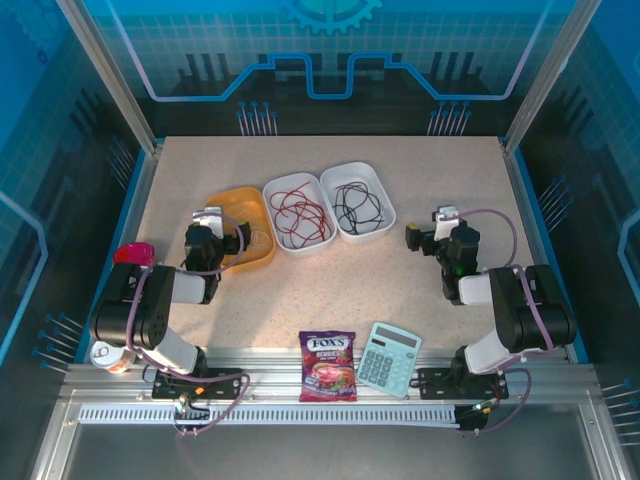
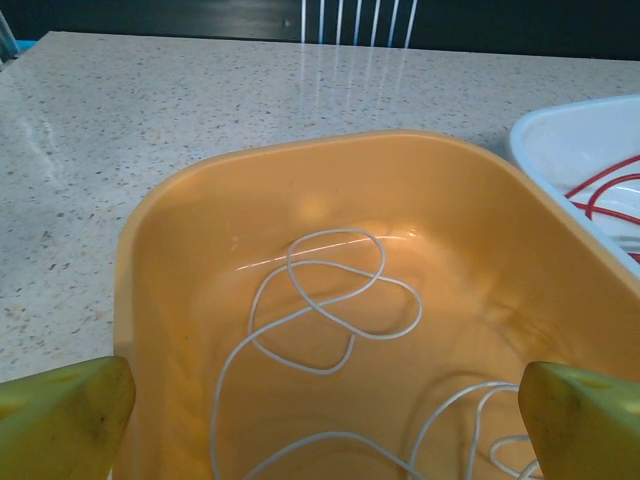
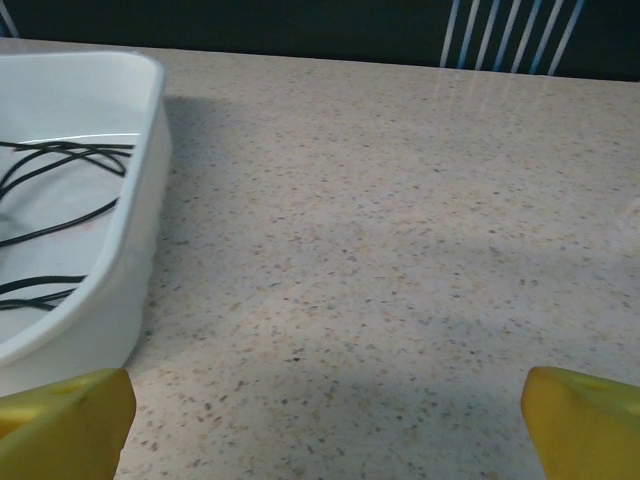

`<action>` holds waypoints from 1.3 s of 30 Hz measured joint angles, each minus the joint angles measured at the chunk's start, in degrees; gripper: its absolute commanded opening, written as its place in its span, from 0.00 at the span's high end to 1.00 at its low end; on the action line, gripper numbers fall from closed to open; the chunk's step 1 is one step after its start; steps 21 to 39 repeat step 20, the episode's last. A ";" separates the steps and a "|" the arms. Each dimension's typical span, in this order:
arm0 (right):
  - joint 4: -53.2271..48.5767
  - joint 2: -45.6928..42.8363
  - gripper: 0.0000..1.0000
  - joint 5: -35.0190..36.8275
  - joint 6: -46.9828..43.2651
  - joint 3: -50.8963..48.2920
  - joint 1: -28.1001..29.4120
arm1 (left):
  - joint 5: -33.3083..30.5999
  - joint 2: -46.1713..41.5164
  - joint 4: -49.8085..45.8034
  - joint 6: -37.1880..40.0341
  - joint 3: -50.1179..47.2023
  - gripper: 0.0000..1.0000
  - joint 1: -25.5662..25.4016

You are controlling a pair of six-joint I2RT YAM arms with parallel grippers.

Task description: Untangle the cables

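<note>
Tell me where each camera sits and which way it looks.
Top external: above and behind, looking down at the table; left arm and right arm show.
Left wrist: on the left arm, looking into the orange tray with a whitish cable; own yellow fingertips show.
Right wrist: low over the table, white tray with black cables at left; own fingertips.
Shared: the orange tray, in top external and left wrist.

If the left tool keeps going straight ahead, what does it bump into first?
Probably the far wall of the orange bin. The left tool is open and points mostly forward, only slightly down, over that bin. Depth is hard to judge.
</note>
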 measured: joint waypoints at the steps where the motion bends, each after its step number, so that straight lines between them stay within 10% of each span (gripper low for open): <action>1: -0.35 0.00 0.00 -1.29 -0.15 0.15 -0.13 | 0.39 0.00 0.00 0.04 0.00 0.01 0.00; 39: -0.72 0.00 0.00 -6.23 -0.68 0.24 -0.96 | 1.03 -0.02 -0.09 0.17 0.04 0.01 0.00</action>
